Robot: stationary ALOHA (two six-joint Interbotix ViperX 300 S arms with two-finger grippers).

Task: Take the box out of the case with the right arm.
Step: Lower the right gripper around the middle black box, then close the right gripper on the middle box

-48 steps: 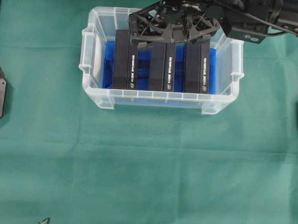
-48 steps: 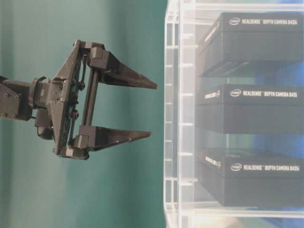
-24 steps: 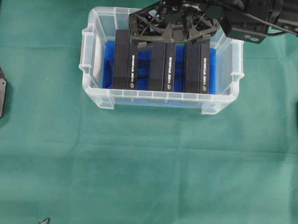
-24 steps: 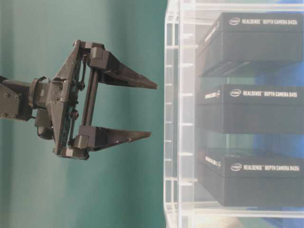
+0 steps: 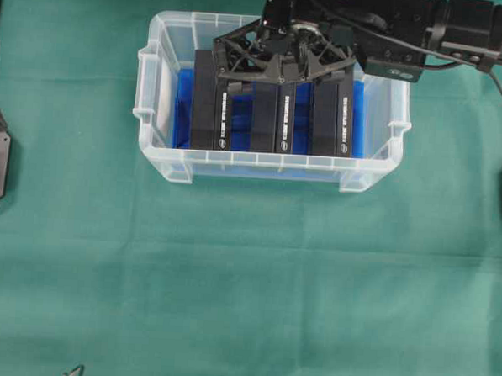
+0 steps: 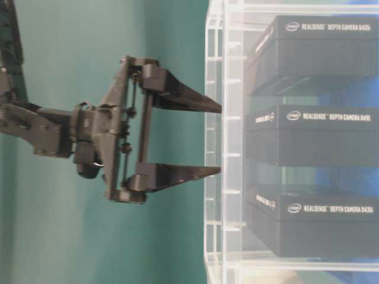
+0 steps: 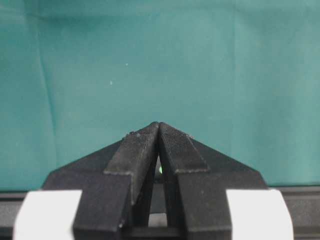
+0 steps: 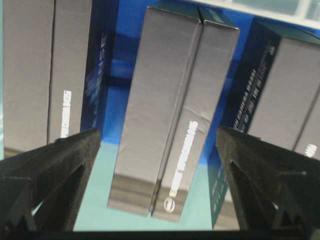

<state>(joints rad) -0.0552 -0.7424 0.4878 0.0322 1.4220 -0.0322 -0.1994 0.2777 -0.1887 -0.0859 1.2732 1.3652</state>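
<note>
Hanging wide open and empty over the case (image 5: 156,69), the right gripper (image 5: 283,63) points straight down at the three boxes standing on edge inside. Seen from its own wrist, the middle box (image 8: 172,110) sits squarely in the gap, one finger (image 8: 55,170) to each side of it and neither touching yet. That box runs lengthwise along the fingers' faces, so the jaws span its narrow width, which is what a clean pinch needs. Its neighbours, the left box (image 8: 45,70) and the right box (image 8: 287,95), stand just outside the fingers, with blue lining showing between. From table level the tips (image 6: 213,139) are about level with the rim. The left gripper (image 7: 159,131), pressed shut on nothing, is well away over bare cloth.
</note>
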